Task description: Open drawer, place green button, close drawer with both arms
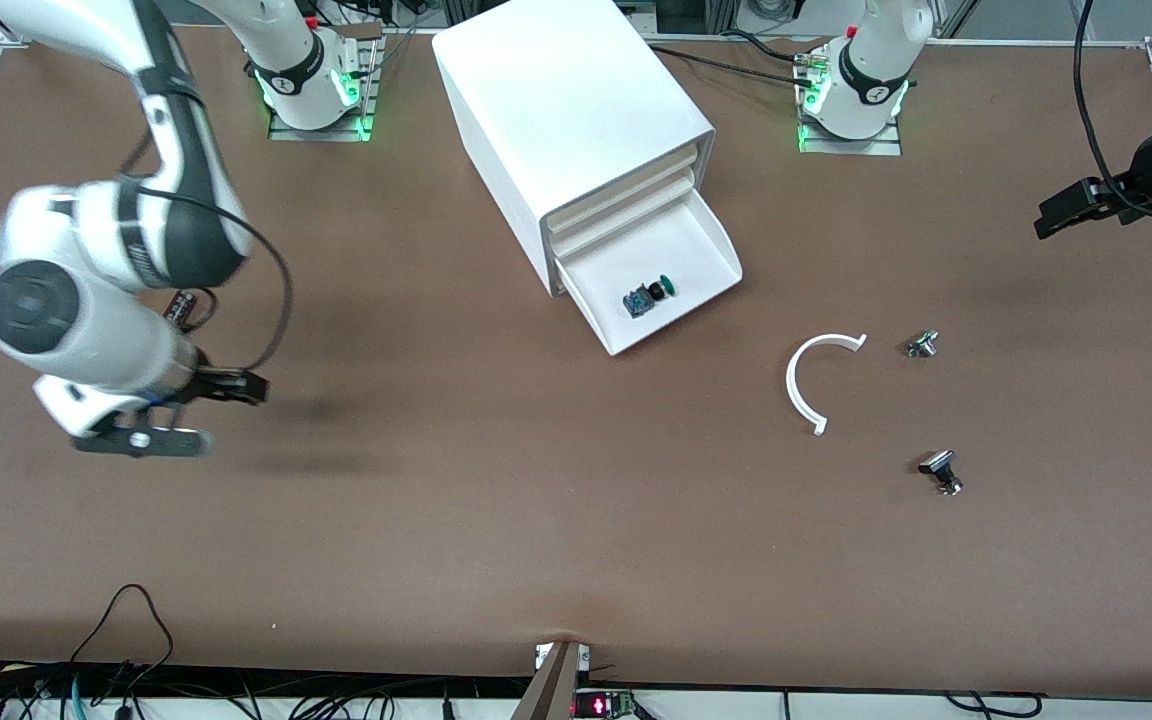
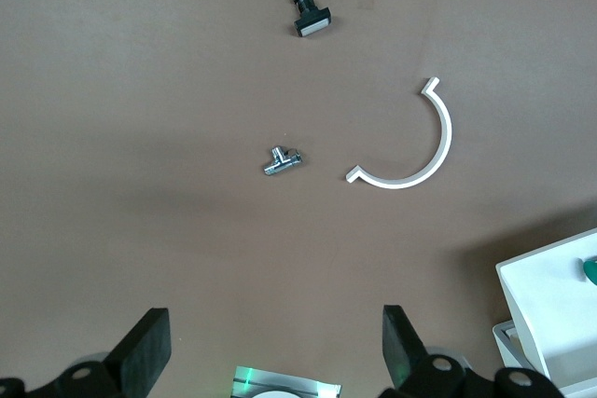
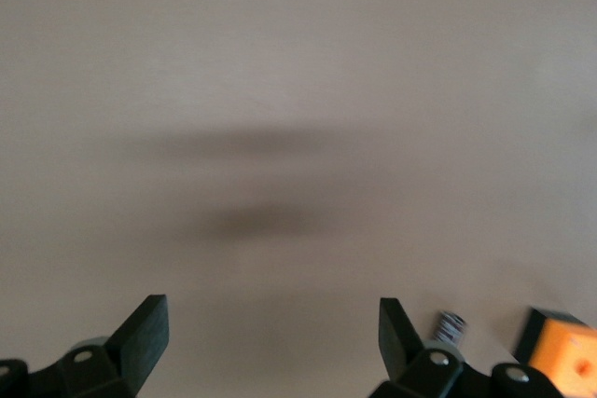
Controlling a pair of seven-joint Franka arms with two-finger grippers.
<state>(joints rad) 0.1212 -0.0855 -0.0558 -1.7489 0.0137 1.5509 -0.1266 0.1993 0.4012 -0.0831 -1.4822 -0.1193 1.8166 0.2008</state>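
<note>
Front view: button point(image 1: 650, 296) lies in open drawer point(image 1: 706, 250). Drawer looks light, stiff, slick plastic (push its front lip). Left gripper point(image 1: 1061, 212), right gripper point(image 1: 198, 410) both spread, empty.

Bottom drawer point(image 1: 706, 262) stands pulled out, top unobstructed, button point(image 1: 649, 296) inside. Nearer the camera, toward left arm's end: white curved strip point(image 1: 804, 378), two small metal parts point(image 1: 922, 344) point(image 1: 940, 470) on tabletop point(image 1: 496, 500).
</note>
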